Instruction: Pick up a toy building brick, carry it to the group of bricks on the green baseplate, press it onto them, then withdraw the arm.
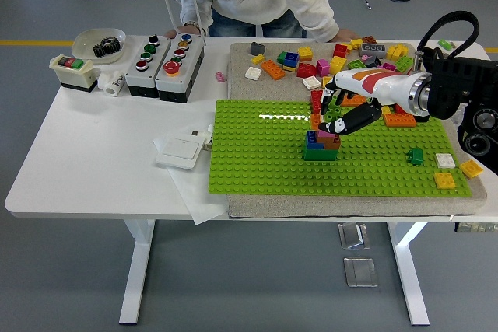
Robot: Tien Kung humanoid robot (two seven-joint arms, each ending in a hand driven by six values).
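Observation:
A green baseplate [257, 161] lies on a grey mat. Near its middle stands a small group of bricks [320, 145]: green at the bottom, then blue, brown and pink. My right hand [334, 118] reaches in from the right and hovers just above the group's upper right. Its fingers are curled on what looks like a small green brick [330, 106], which they mostly hide. The left arm is out of view.
Loose bricks [342, 56] are strewn behind the plate. A green brick [416, 156], a white one [444, 160] and a yellow one [444, 180] sit at its right. Button boxes [167, 64] and a white switch [180, 149] are left. A person leans over the far edge.

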